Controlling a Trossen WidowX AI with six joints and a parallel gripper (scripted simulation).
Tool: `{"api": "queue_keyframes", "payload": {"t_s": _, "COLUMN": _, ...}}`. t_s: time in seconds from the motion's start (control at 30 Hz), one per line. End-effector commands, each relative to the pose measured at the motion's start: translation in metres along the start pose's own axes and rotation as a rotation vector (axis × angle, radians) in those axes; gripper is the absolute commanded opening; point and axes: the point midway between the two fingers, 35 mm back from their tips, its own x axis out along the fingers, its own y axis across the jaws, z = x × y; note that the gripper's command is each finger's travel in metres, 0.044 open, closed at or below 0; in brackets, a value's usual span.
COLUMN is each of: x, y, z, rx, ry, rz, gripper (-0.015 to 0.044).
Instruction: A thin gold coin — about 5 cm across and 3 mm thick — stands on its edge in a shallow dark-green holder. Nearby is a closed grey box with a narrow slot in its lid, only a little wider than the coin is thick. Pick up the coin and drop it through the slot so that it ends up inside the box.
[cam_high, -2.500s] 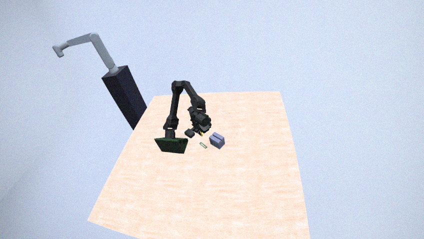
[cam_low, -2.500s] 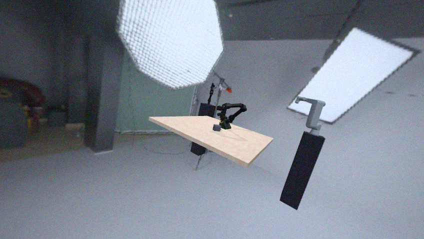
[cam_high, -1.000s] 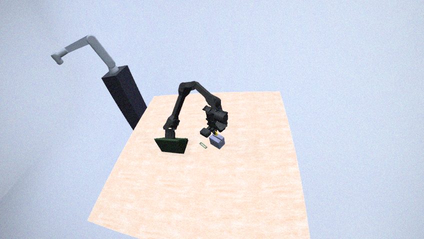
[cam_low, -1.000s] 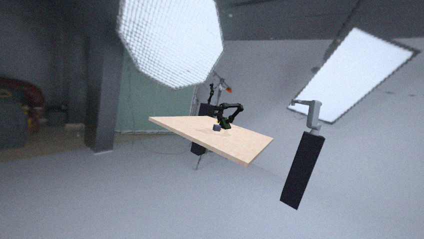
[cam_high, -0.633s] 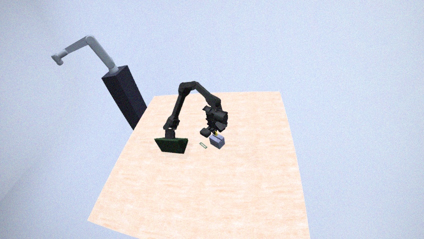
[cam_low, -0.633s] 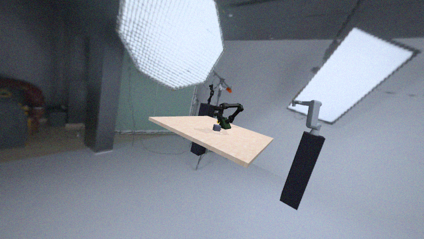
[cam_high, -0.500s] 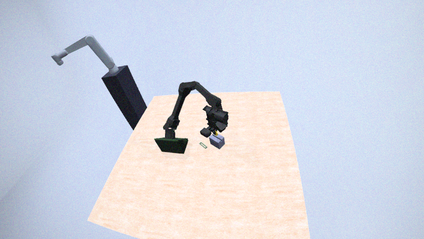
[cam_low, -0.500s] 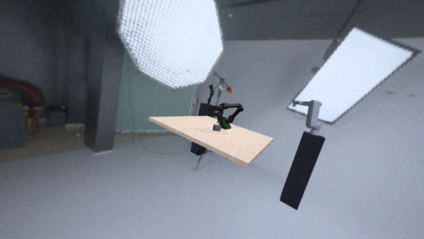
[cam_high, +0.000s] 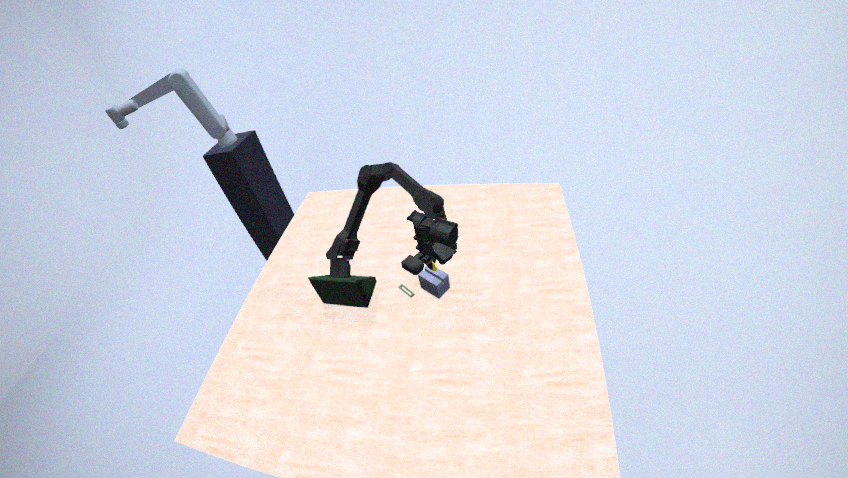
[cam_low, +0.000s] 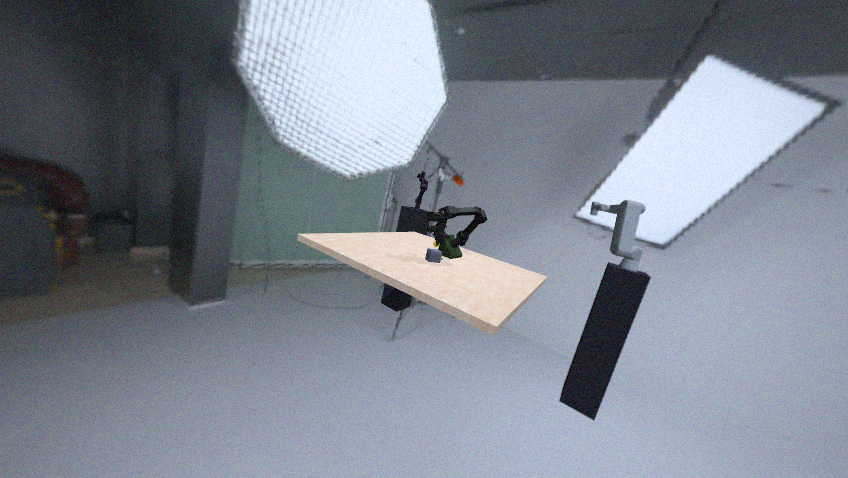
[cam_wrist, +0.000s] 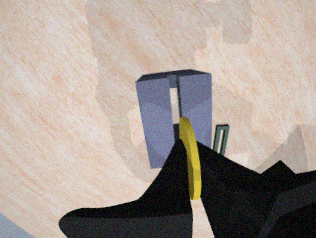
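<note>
The gold coin is on edge between the fingertips of my gripper, which is shut on it. The grey box stands on the table under the coin, with a narrow slot in its lid. In the wrist view the coin's far end overlaps the near part of the slot and the coin tilts slightly from the slot's line. How high the coin is above the lid I cannot tell. The green holder is empty, beside the box.
The dark-green base block of my arm stands on the wooden table, left of the holder in the top view. A grey arm on a dark pedestal stands off the table.
</note>
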Motion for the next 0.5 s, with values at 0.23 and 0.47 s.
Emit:
{"api": "queue_keyframes", "payload": {"t_s": 0.23, "x": 0.0043, "y": -0.0004, "z": -0.0004, "rx": 0.003, "ry": 0.001, "rz": 0.000, "gripper": 0.0000}}
{"api": "queue_keyframes", "payload": {"t_s": 0.47, "x": 0.0077, "y": -0.0002, "z": -0.0008, "rx": 0.009, "ry": 0.001, "rz": 0.000, "gripper": 0.0000}}
